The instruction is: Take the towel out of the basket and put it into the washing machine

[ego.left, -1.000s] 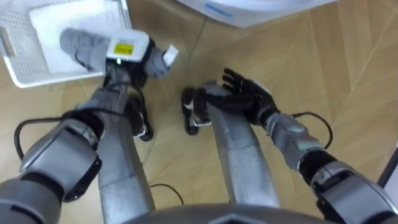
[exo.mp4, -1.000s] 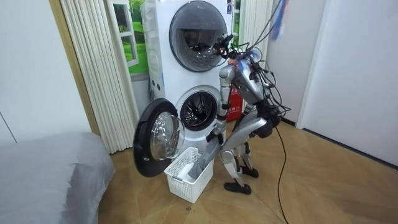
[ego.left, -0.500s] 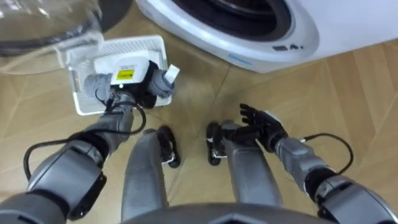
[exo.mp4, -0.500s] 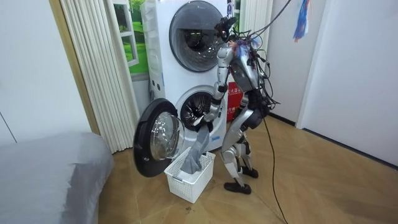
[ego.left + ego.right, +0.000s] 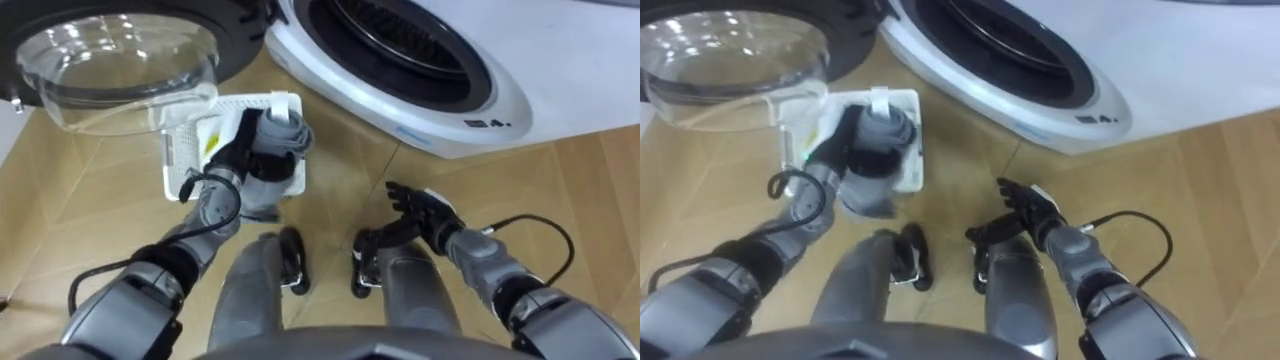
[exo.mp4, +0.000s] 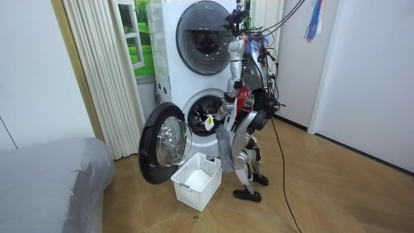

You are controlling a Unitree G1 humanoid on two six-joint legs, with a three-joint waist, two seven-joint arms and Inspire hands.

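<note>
Robot: stood upright on the wood floor (image 5: 70, 210), close in front of the lower washing machine (image 5: 470, 90), facing it.
Left hand (image 5: 232, 152): fingers curled tight round the towel (image 5: 272, 150), arm reaching forward.
Towel: grey, bunched into a thick roll in the left hand, its loose end hanging down. In the eye views it sat over the right edge of the basket (image 5: 178, 172). It was outside the drum.
Right hand (image 5: 428, 212): fingers spread and relaxed, held nothing, low by the robot's right thigh.
Basket: white plastic with slatted walls, on the floor just under the lower edge of the open door (image 5: 120, 60) and left of the robot's feet. In the room view it (image 6: 196, 182) had something white inside; I couldn't tell what.
Door: round, clear glass in a dark ring, swung wide open to the robot's left.
Drum opening (image 5: 400, 45): dark and open, well apart from the towel.
Upper machine (image 6: 206, 29): stacked on the lower one, door closed.
Room view's left: pale curtain (image 6: 103, 71) and a grey bed (image 6: 45, 181).
</note>
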